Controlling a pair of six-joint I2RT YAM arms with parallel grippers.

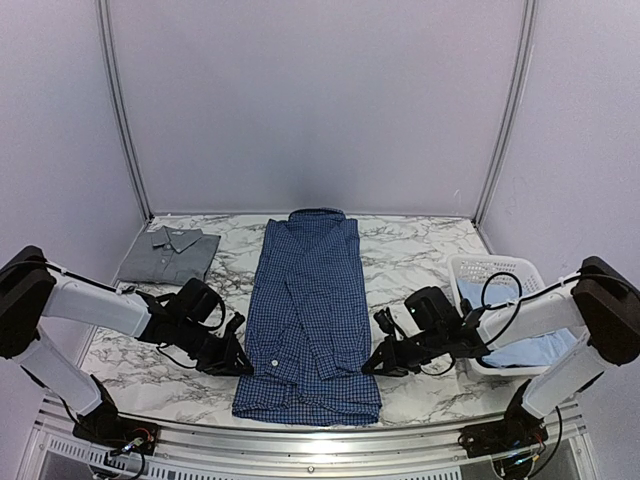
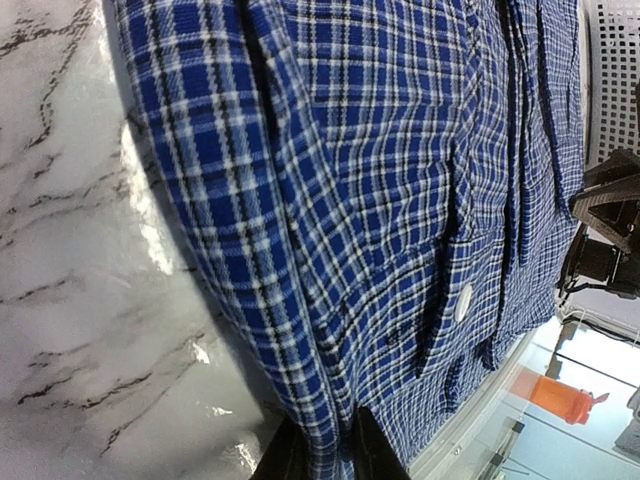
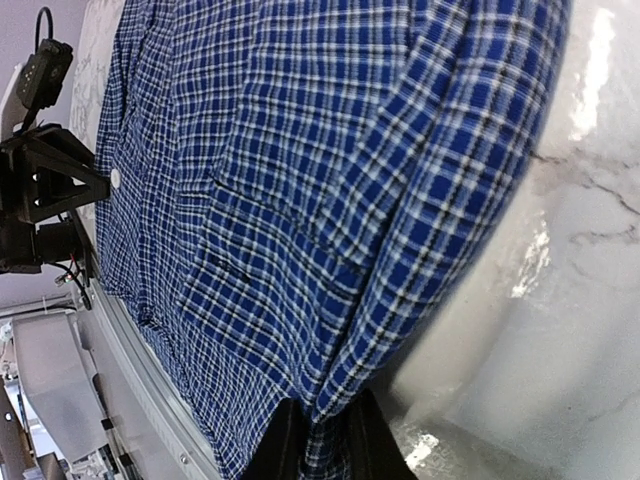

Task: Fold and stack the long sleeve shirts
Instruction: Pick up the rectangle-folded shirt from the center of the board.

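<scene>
Slippage worries me. Left gripper (image 1: 240,364) and right gripper (image 1: 372,365) each clamp only a thin edge of the checked shirt (image 1: 310,310); uneven lifting could free it.

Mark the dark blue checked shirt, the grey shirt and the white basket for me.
dark blue checked shirt (image 1: 310,320), top view, middle of its front.
grey shirt (image 1: 170,258), top view, folded body below the collar.
white basket (image 1: 500,264), top view, far rim.
</scene>
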